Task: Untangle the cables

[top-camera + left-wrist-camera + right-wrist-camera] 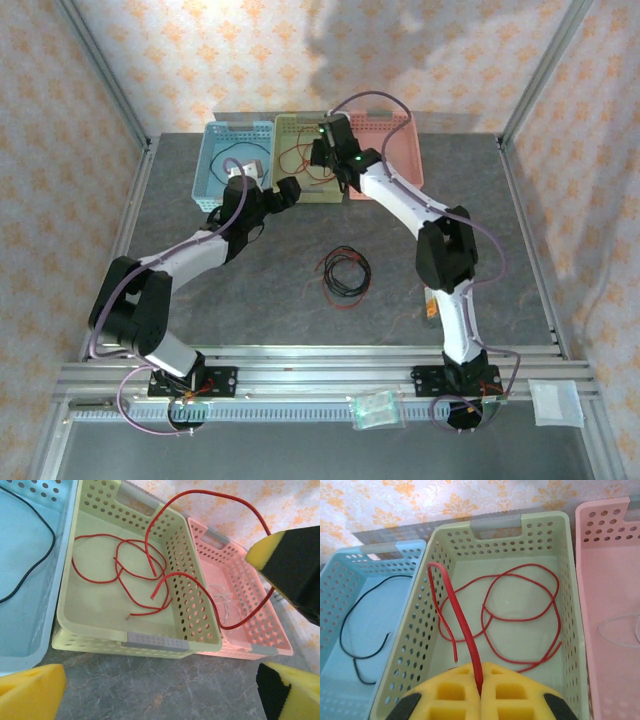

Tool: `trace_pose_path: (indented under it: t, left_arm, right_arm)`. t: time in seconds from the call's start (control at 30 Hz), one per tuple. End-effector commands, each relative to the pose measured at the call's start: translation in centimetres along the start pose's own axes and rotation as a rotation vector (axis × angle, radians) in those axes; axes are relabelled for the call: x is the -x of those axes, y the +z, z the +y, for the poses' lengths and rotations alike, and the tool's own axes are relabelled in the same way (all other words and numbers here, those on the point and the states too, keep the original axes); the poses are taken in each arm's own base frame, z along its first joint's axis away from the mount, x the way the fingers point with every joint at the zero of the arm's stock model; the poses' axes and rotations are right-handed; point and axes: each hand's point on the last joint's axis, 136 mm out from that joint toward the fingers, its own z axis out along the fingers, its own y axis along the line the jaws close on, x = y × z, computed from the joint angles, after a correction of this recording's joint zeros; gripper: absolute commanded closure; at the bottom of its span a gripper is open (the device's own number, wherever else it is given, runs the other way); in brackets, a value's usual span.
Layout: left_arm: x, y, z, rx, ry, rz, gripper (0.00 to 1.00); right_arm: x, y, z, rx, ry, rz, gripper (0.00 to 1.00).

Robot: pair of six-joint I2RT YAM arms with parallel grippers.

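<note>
While my right end effector clamps a thin red cable over the green perforated plastic basket, my left end effector hangs parted near it.

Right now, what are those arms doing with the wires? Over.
Right gripper shut on red cable over green basket. Left gripper open, empty. Red-black tangle on table. Nothing in the way.

baskets: 3 – blue basket, green basket, pink basket | red cables in green: 2 | black cable: 1 | pale cable: 1 | bench tangle: 1
</note>
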Motion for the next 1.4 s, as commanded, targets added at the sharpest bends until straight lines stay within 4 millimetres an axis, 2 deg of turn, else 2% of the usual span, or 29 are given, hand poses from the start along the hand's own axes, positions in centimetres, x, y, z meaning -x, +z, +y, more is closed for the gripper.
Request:
trace_pose_path:
  t: [0.0, 0.27, 0.37, 0.57, 0.8, 0.97, 1.13, 1.27, 1.37]
  left_arm:
    - [2.5, 0.6, 0.2, 0.021, 0.017, -0.08, 0.01]
    - [2.5, 1.5, 0.6, 0.033, 0.01, -0.073, 0.01]
    - [2.1, 1.5, 1.0, 0.038, -0.001, -0.069, 0.01]
    - [1.4, 1.4, 1.2, 0.038, 0.0, -0.047, 0.01]
    - [0.5, 1.1, 0.9, 0.009, -0.002, -0.01, 0.02]
    - [-0.9, 0.3, 0.8, 0.011, 0.007, 0.024, 0.03]
    - [-3.3, -0.9, 0.2, 0.04, 0.073, 0.082, 0.03]
    - [-5.6, -2.2, -0.7, 0.052, 0.138, 0.122, 0.04]
    - [-7.6, -2.8, -1.6, 0.038, 0.179, 0.164, 0.08]
  right_arm:
    - [0.3, 1.4, -1.2, -0.081, -0.017, -0.006, 1.0]
    - [-0.1, 5.7, -2.1, -0.162, -0.077, -0.031, 1.0]
    - [-0.4, 6.9, -1.7, -0.139, -0.086, -0.024, 1.0]
    - [-0.1, 7.4, -0.2, -0.061, -0.099, -0.015, 0.88]
    - [1.1, 5.9, 0.3, -0.038, -0.095, -0.021, 0.81]
    - [2.3, 4.0, 0.7, -0.021, -0.085, -0.028, 0.81]
    - [3.1, 0.9, 0.7, -0.004, -0.078, -0.029, 0.8]
    - [2.3, -2.3, 0.0, 0.021, -0.056, -0.032, 0.8]
    - [0.9, -4.8, -0.8, 0.039, -0.034, -0.023, 0.8]
